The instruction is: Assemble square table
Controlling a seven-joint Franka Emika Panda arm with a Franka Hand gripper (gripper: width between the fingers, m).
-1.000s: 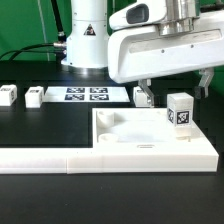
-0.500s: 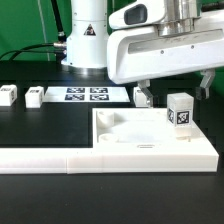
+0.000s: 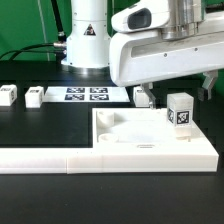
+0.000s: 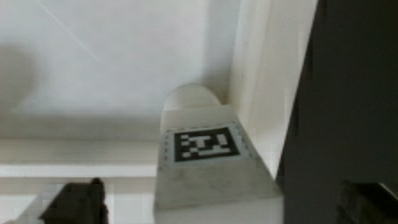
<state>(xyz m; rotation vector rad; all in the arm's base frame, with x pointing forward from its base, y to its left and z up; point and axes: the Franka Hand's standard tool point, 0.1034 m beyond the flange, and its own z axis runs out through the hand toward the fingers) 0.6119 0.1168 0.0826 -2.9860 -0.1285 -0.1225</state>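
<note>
White L-shaped wall (image 3: 40,157) nearest. Tabletop (image 3: 130,140) lies against it, one leg (image 3: 180,110) upright on corner at exterior view's right. Gripper (image 3: 176,92) straddles leg, jaws wide, grasping nothing. Leg-seating step, I'd say; next, clamp and twist. Three spare legs (image 3: 34,96) beyond, beside marker board (image 3: 85,95).

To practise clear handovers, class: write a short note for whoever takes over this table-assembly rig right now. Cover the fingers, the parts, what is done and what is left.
The gripper: fingers open, holding nothing, above the upright leg.
The tabletop lies in the corner of the L-shaped wall; the upright leg stands near its corner on the exterior view's right.
Two loose legs at the exterior view's left, a third loose leg behind the tabletop.
Done: one leg placed; how firmly, cannot tell.
Left: three legs.
</note>
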